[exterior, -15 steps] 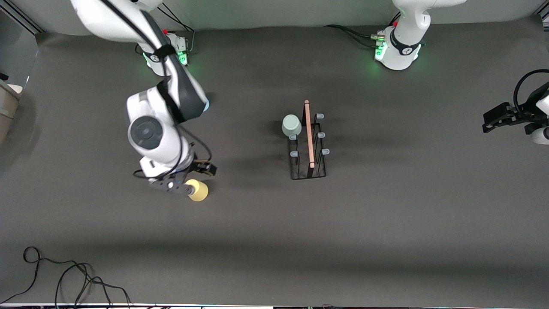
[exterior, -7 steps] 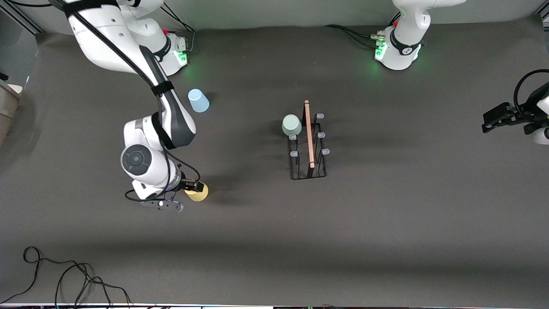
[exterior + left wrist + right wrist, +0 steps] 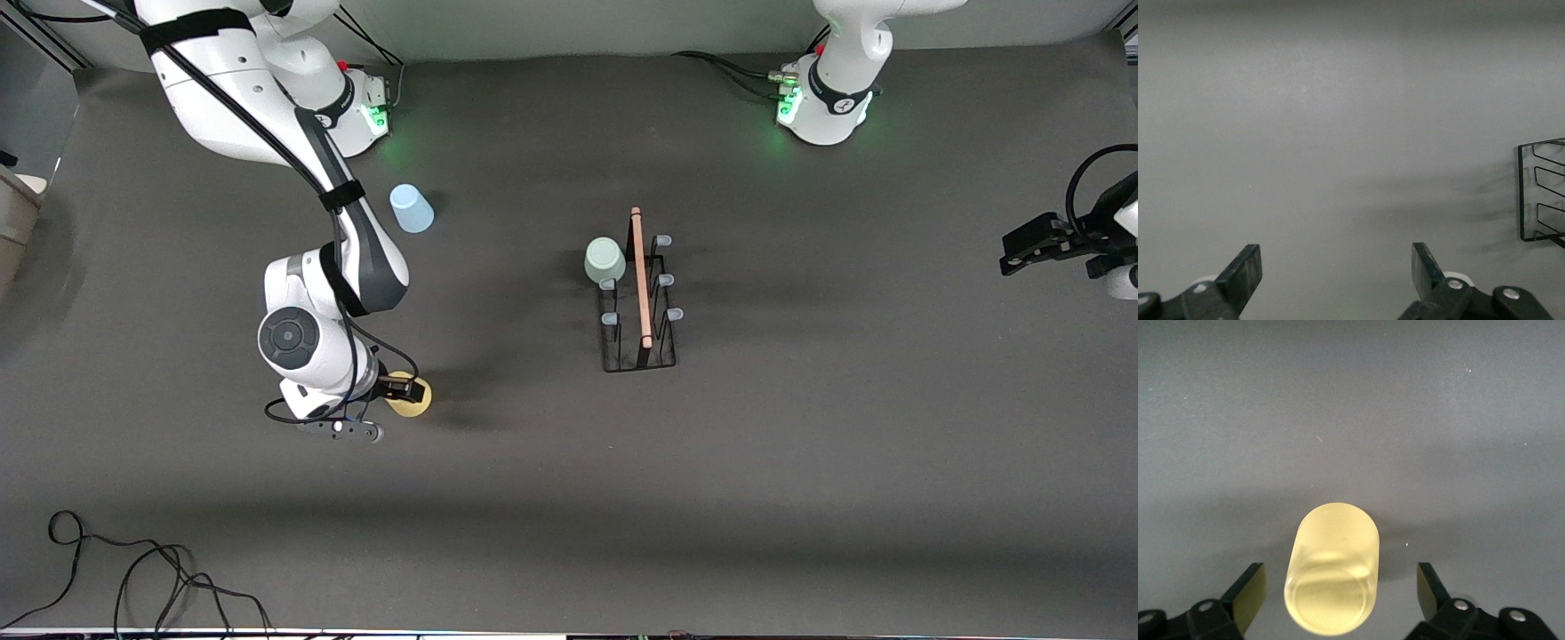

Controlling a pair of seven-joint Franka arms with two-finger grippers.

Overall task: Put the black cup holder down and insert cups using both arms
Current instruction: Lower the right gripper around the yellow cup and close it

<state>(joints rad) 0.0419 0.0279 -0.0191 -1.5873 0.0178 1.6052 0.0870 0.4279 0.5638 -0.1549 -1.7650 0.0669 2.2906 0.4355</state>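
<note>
The table (image 3: 800, 498) is covered with a dark grey mat.

The right arm (image 3: 267, 116) reaches from its base toward the front camera's edge of the table. The left arm (image 3: 853, 62) waits at its base, its wrist out at its own end of the table.

The black cup holder (image 3: 640, 302) stands near the middle of the table, its wooden rod (image 3: 641, 276) running along the top, pale-capped prongs on both sides. One end of its wire frame (image 3: 1538, 193) appears at the edge of the left wrist view.

The pale grey-green cup (image 3: 605, 260) sits inverted on a prong on the side toward the right arm's end, at the end of the holder farther from the front camera.

The light blue cup (image 3: 411, 209) stands inverted on the table, near the right arm's base, well apart from the holder.

The yellow cup (image 3: 411, 397) stands inverted on the table, nearer the front camera than the light blue cup. In the right wrist view its closed base (image 3: 1331, 603) faces the camera.

The right gripper (image 3: 1338, 590) is low at the yellow cup, jaws spread wide on either side of it, gaps visible on both sides; not gripped.

The left gripper (image 3: 1337, 270) is over bare mat, jaws spread wide, holding nothing.
</note>
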